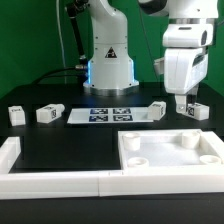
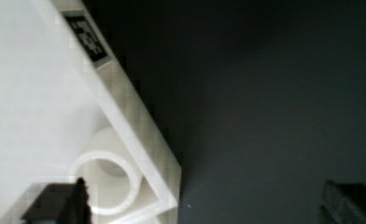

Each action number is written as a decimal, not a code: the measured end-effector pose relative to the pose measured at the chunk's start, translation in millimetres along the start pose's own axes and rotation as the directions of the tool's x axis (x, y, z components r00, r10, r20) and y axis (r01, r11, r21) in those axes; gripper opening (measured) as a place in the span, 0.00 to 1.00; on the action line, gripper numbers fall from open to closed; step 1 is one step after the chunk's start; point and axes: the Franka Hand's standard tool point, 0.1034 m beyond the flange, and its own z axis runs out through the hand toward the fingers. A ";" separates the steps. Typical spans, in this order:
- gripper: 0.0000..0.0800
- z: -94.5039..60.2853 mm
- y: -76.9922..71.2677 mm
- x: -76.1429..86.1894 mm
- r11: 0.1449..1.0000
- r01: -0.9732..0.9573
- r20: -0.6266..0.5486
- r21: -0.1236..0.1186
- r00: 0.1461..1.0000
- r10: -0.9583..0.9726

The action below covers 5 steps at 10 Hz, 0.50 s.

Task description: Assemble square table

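white plastic top (image 1: 170,160): lies flat on the table (image 1: 80,140) at the exterior view's right, rim up, no leg in it; its black-white tag (image 2: 87,40) shows in the wrist view.
legs (image 1: 48,114): all loose, as far as i can tell. two lie at the exterior view's left, one (image 1: 158,108) is beside the marker board (image 1: 108,115), and one (image 1: 196,111) is just under my hand, partly hidden.
step in hand: an early one, i judge. nothing is joined yet, and i hang over the far edge of the top rather than over a leg, so i read this as getting hold of the top or setting it in place.
jaws: spread wide with nothing between them. my fingers (image 2: 55,200) show only at the two lower corners of the wrist view. one is over the top near a round socket (image 2: 105,175), the other over bare dark table. whether either touches anything i cannot tell.
next move: it calls for coming straight down so the rim of the top lies between my fingers before i close, and keeping clear of the leg close by.
risk: a skewed descent could land a finger on the rim and shove the top.
border bars (image 1: 55,182): along the front, apart from me.
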 end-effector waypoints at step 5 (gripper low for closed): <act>0.81 -4.8 -46.0 33.3 0.907 -0.421 -0.008 0.023 0.907 0.421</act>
